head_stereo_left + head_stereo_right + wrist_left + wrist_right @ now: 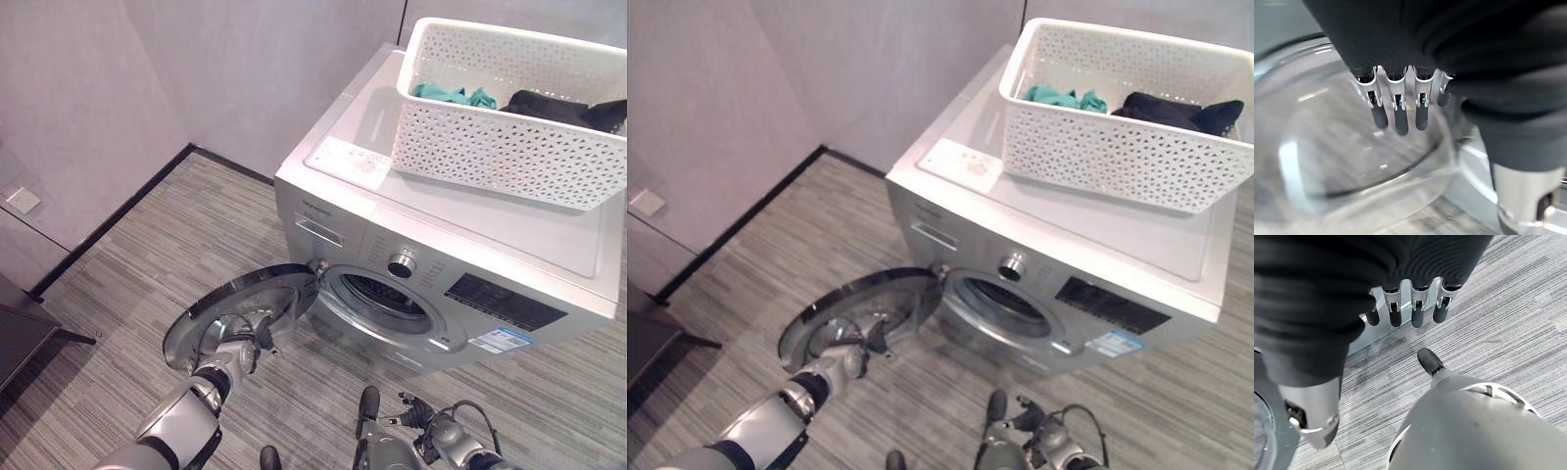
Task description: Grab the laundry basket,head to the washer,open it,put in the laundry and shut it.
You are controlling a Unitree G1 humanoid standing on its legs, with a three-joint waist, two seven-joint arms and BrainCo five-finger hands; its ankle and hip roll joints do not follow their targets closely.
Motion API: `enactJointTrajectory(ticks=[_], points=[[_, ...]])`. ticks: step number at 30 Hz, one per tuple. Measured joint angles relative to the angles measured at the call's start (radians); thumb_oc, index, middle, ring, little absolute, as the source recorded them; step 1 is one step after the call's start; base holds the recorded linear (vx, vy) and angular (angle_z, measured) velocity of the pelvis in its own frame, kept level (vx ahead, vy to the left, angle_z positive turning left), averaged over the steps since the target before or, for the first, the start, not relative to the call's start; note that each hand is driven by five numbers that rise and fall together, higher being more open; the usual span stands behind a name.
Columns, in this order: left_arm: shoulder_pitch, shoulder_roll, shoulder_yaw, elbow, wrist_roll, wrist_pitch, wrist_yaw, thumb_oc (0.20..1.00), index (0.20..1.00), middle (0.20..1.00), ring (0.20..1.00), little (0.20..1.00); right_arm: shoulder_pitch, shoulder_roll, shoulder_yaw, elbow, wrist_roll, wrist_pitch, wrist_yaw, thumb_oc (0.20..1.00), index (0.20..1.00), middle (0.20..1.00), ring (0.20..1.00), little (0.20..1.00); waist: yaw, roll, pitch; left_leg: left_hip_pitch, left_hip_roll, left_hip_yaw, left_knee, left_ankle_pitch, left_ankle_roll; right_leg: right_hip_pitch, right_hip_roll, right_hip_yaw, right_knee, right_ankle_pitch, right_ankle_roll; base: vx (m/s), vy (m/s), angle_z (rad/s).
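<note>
A white perforated laundry basket [490, 147] stands on top of the silver front-loading washer [549, 245], with a teal garment [456, 95] and a black garment [558, 106] inside. The round door [250, 286] is swung wide open to the left, and the dark drum opening [384, 294] is exposed. My left hand [235, 345] is at the door's inner glass bowl [1352, 161], its fingers [1400, 112] straight and open. Low beside the washer's base hangs my right hand [1418, 308], fingers straight, pointing at the striped floor, holding nothing.
The washer's knob [401, 265] and dark display panel [505, 301] face me. A white sheet [348, 160] lies on the washer top beside the basket. Grey walls with a black baseboard [118, 220] close the left and back. Dark furniture [20, 338] stands at the far left.
</note>
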Motion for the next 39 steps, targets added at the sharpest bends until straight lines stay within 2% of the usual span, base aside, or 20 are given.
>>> enactJointTrajectory(ticks=[6, 11, 14, 15, 16, 18, 20, 22, 25, 29, 34, 35, 36, 37, 39], points=[[0.027, 0.015, 0.06, -0.01, -0.085, 0.016, 0.012, 1.0, 1.0, 1.0, 1.0, 1.0, 0.007, 0.005, -0.006, 0.02, -0.009, 0.001, 0.0, 1.0, 1.0, 1.0, 1.0, 1.0, 0.029, 0.002, 0.001, 0.028, -0.001, -0.014, 0.0, 0.0, 0.0, 0.042, -0.007, -0.02, 0.0, -0.011, 0.006, 0.0, 0.002, 0.1], [0.085, -0.003, 0.068, -0.02, -0.163, 0.009, 0.03, 1.0, 1.0, 1.0, 1.0, 1.0, 0.007, 0.007, -0.02, 0.04, -0.008, 0.001, -0.001, 1.0, 1.0, 1.0, 1.0, 1.0, 0.049, 0.007, 0.003, 0.031, -0.004, -0.038, 0.0, -0.005, 0.008, 0.063, -0.015, -0.035, 0.0, -0.013, 0.007, 0.01, 0.015, 0.11], [0.198, -0.031, 0.158, -0.102, -0.273, -0.029, 0.037, 1.0, 1.0, 1.0, 1.0, 1.0, 0.027, 0.007, -0.084, 0.048, -0.005, 0.003, -0.004, 1.0, 1.0, 1.0, 1.0, 1.0, 0.062, 0.026, 0.004, 0.044, -0.006, -0.061, 0.0, -0.002, 0.003, 0.092, -0.023, -0.06, 0.0, -0.018, 0.011, 0.02, 0.042, 0.23], [0.254, -0.062, 0.229, -0.151, -0.329, -0.039, 0.038, 1.0, 1.0, 1.0, 1.0, 1.0, 0.043, 0.007, -0.134, 0.053, 0.013, 0.003, -0.007, 1.0, 1.0, 1.0, 1.0, 1.0, 0.066, 0.038, -0.001, 0.055, -0.008, -0.061, 0.0, -0.003, 0.004, 0.106, -0.025, -0.062, -0.001, -0.023, 0.017, 0.02, 0.042, 0.22], [0.334, -0.083, 0.233, -0.175, -0.372, -0.053, 0.04, 1.0, 1.0, 1.0, 1.0, 1.0, 0.05, 0.006, -0.143, 0.063, 0.033, 0.005, -0.009, 1.0, 1.0, 1.0, 1.0, 1.0, 0.087, 0.052, -0.007, 0.059, -0.012, -0.071, 0.0, -0.004, 0.006, 0.119, -0.032, -0.073, 0.0, -0.026, 0.022, 0.03, 0.046, 0.2], [0.444, -0.102, 0.228, -0.205, -0.391, -0.067, 0.035, 1.0, 1.0, 1.0, 1.0, 1.0, 0.057, 0.014, -0.179, 0.078, 0.035, 0.006, -0.007, 1.0, 1.0, 1.0, 1.0, 1.0, 0.098, 0.067, -0.017, 0.07, -0.015, -0.089, 0.0, -0.006, 0.008, 0.139, -0.037, -0.086, 0.0, -0.031, 0.029, 0.02, 0.032, 0.24], [0.519, -0.132, 0.21, -0.132, -0.391, -0.071, 0.019, 1.0, 1.0, 1.0, 1.0, 1.0, 0.066, 0.012, -0.184, 0.101, 0.038, 0.01, -0.006, 1.0, 1.0, 1.0, 1.0, 1.0, 0.11, 0.074, -0.025, 0.088, -0.021, -0.092, 0.0, -0.006, 0.008, 0.162, -0.043, -0.089, -0.001, -0.037, 0.036, 0.0, 0.033, 0.2], [0.531, -0.092, 0.223, -0.051, -0.39, -0.056, -0.007, 1.0, 1.0, 1.0, 1.0, 1.0, 0.053, 0.011, -0.184, 0.101, 0.052, 0.009, -0.001, 1.0, 1.0, 1.0, 1.0, 1.0, 0.122, 0.076, -0.026, 0.084, -0.026, -0.101, 0.0, -0.012, 0.013, 0.161, -0.049, -0.09, 0.0, -0.042, 0.04, 0.01, 0.061, 0.07], [0.552, -0.06, 0.256, -0.005, -0.388, -0.056, -0.017, 1.0, 1.0, 1.0, 1.0, 1.0, 0.059, 0.009, -0.198, 0.101, 0.072, 0.009, 0.012, 1.0, 1.0, 1.0, 1.0, 1.0, 0.128, 0.071, -0.03, 0.099, -0.037, -0.101, -0.001, -0.016, 0.019, 0.175, -0.06, -0.083, -0.001, -0.039, 0.046, -0.01, 0.058, -0.02], [0.612, -0.072, 0.329, 0.037, -0.389, -0.067, -0.053, 1.0, 1.0, 1.0, 1.0, 1.0, 0.097, 0.011, -0.219, 0.084, 0.119, 0.008, 0.021, 1.0, 1.0, 1.0, 1.0, 1.0, 0.127, 0.04, -0.069, 0.104, -0.046, -0.092, 0.0, -0.023, 0.024, 0.172, -0.066, -0.072, -0.001, -0.036, 0.052, -0.02, 0.076, -0.08], [0.625, -0.065, 0.418, 0.098, -0.401, -0.064, -0.054, 1.0, 1.0, 1.0, 1.0, 1.0, 0.121, 0.012, -0.243, 0.028, 0.177, 0.007, 0.039, 1.0, 1.0, 1.0, 1.0, 1.0, 0.128, -0.005, -0.08, 0.105, -0.058, -0.082, 0.02, -0.031, 0.024, 0.17, -0.073, -0.053, 0.0, -0.033, 0.057, -0.03, 0.079, -0.08], [0.624, -0.062, 0.433, 0.113, -0.401, -0.064, -0.055, 1.0, 1.0, 1.0, 1.0, 1.0, 0.131, 0.011, -0.244, -0.008, 0.19, 0.006, 0.042, 1.0, 1.0, 1.0, 1.0, 1.0, 0.128, -0.012, -0.079, 0.108, -0.062, -0.074, 0.024, -0.034, 0.027, 0.169, -0.075, -0.045, 0.0, -0.031, 0.058, -0.08, 0.152, -0.35], [0.629, -0.06, 0.459, 0.122, -0.4, -0.06, -0.06, 1.0, 1.0, 1.0, 1.0, 1.0, 0.163, 0.0, -0.252, -0.15, 0.225, 0.004, 0.059, 1.0, 1.0, 1.0, 1.0, 1.0, 0.128, -0.025, -0.076, 0.101, -0.076, -0.053, 0.05, -0.046, 0.033, 0.157, -0.088, -0.017, 0.003, -0.019, 0.057, -0.06, 0.129, -0.38], [0.634, -0.056, 0.463, 0.135, -0.4, -0.055, -0.064, 1.0, 1.0, 1.0, 1.0, 1.0, 0.185, -0.01, -0.255, -0.247, 0.237, 0.008, 0.062, 1.0, 1.0, 1.0, 1.0, 1.0, 0.105, -0.037, -0.068, 0.101, -0.091, -0.048, 0.057, -0.054, 0.034, 0.153, -0.096, -0.005, 0.004, -0.012, 0.063, -0.08, 0.19, -0.39], [0.636, -0.052, 0.481, 0.141, -0.399, -0.052, -0.075, 1.0, 1.0, 1.0, 1.0, 1.0, 0.242, -0.042, -0.274, -0.457, 0.26, 0.007, 0.07, 1.0, 1.0, 1.0, 1.0, 1.0, 0.098, -0.048, -0.062, 0.104, -0.117, -0.029, 0.063, -0.06, 0.043, 0.137, -0.11, 0.024, 0.008, 0.0, 0.069, -0.04, 0.158, -0.3]])
